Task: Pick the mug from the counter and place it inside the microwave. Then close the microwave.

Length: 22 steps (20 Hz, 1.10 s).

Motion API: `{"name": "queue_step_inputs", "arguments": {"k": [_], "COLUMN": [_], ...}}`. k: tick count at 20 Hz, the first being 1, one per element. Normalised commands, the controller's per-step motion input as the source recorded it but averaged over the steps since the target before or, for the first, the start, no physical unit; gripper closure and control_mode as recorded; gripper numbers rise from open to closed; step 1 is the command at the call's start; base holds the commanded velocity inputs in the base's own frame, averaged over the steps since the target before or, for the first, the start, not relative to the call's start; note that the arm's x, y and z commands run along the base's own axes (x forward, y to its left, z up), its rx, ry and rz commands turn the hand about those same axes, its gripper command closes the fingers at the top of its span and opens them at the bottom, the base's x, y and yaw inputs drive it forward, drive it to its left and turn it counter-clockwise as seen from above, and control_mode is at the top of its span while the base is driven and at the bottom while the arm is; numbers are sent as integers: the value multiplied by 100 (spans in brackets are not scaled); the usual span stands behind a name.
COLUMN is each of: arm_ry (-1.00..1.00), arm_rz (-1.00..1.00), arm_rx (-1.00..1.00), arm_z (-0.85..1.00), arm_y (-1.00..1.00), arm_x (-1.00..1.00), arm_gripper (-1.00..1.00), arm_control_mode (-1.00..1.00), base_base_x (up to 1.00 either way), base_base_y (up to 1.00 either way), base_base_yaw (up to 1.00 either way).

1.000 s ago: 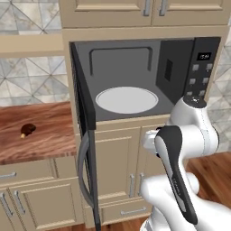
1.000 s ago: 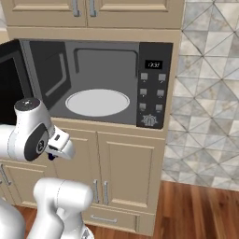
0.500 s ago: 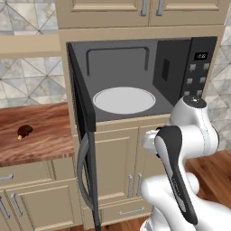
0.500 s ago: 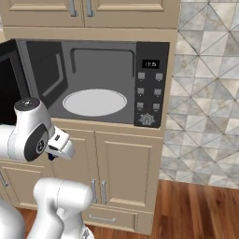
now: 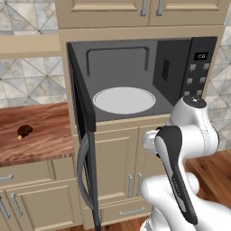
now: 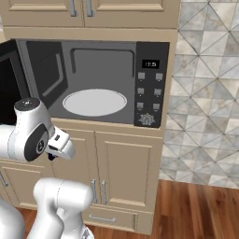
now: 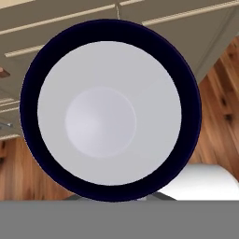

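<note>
1. Gripper grasp cannot be told from the hand view. The mug (image 7: 109, 109) sits right against the camera, seen straight down its mouth, with a dark rim ringing the pale grey inside. Beige cabinet fronts (image 7: 60, 18) and wood floor (image 7: 219, 107) lie behind it.
2. Left base view: the microwave (image 5: 135, 58) stands open. Its door (image 5: 83, 122) is swung out to the left, with the grey bar handle (image 5: 82, 173) hanging low. The white turntable plate (image 5: 124, 100) is bare. The arm (image 5: 180, 149) is folded low in front of the lower cabinets, below the microwave's opening. On the counter (image 5: 45, 140), well left of the door, lies a small dark-brown lump (image 5: 24, 131).
3. Right base view: the arm's elbow (image 6: 28, 135) sits low and left, below the cavity. The button panel (image 6: 150, 88) is to the right of the plate.
</note>
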Motion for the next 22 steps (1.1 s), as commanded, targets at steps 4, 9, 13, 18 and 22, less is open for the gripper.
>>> {"name": "queue_step_inputs", "arguments": {"k": [4, 9, 13, 18, 22], "arm_ry": [0, 0, -22, -17, 0], "arm_rz": [0, 0, 0, 0, 0], "arm_rx": [0, 0, -2, -6, -6], "arm_z": [0, 0, 2, 19, 22], "arm_y": [0, 0, 18, 13, 0], "arm_x": [0, -8, -32, -10, -2], "arm_gripper": [100, 100, 100, 100, 100], "arm_control_mode": [100, -100, -100, -100, -100], "base_base_x": [0, 0, 0, 0, 0], "base_base_y": [-3, 0, 0, 0, 0], "base_base_yaw": [0, 0, 0, 0, 0]}}
